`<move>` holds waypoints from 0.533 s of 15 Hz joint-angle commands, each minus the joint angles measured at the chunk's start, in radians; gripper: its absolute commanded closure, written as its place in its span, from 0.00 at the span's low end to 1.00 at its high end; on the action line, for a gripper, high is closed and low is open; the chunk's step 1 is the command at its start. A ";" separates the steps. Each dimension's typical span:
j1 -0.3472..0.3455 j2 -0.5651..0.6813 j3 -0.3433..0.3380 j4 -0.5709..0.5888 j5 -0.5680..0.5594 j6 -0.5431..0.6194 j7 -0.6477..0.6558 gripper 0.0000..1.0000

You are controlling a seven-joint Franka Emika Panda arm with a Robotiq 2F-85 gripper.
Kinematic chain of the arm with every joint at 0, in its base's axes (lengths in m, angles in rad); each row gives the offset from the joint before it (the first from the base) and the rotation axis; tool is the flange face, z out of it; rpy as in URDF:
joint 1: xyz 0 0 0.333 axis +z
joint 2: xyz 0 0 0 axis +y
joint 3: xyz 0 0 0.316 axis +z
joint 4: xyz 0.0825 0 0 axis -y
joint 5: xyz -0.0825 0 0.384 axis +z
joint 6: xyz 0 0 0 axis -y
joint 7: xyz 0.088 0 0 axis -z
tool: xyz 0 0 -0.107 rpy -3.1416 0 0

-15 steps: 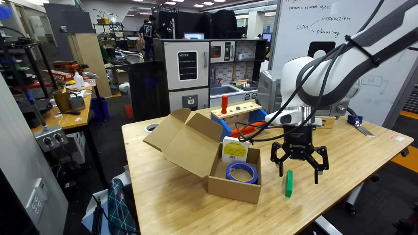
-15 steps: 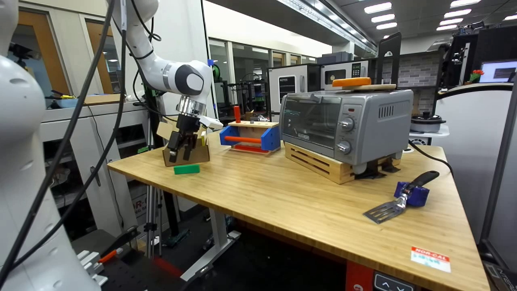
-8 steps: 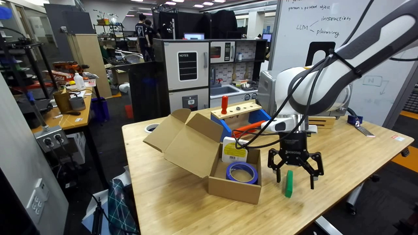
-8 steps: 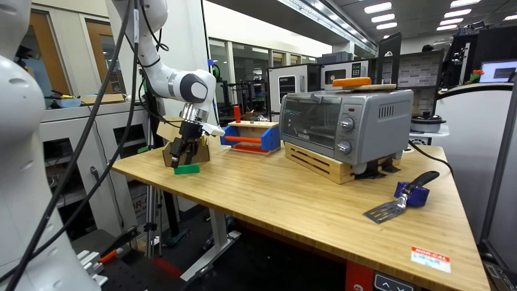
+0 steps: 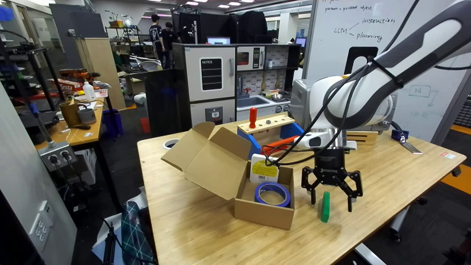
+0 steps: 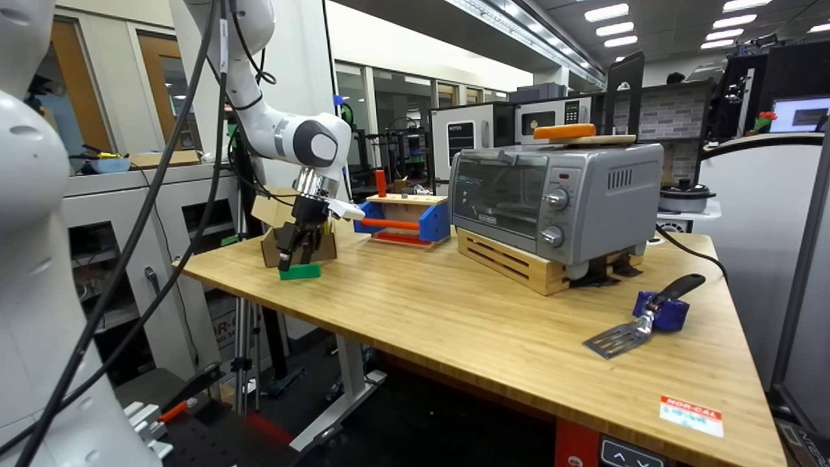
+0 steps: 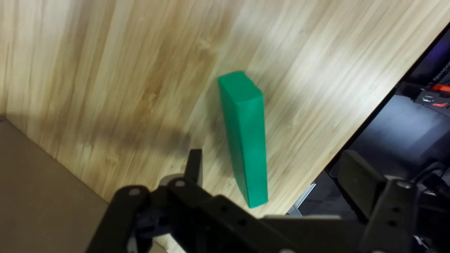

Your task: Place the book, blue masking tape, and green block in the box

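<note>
The book (image 5: 263, 170) and blue masking tape (image 5: 258, 195) sit inside the box (image 5: 263, 215). Only the green block (image 7: 249, 144) is left, on the counter (image 5: 198, 235) beside the box; the fingers (image 7: 362, 182) stand wide apart, empty.

a grey toaster oven (image 6: 609, 201) is sitting on a slatted wooden stand (image 6: 512, 261), a spatula (image 6: 646, 322) is leaning over a blue object (image 6: 672, 316), a red-and-blue toy workbench (image 6: 402, 225) is resting nearby, and two people (image 5: 155, 34) are standing in the background.
</note>
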 commanded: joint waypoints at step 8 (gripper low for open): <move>-0.041 0.028 0.025 0.027 0.022 -0.021 -0.036 0.80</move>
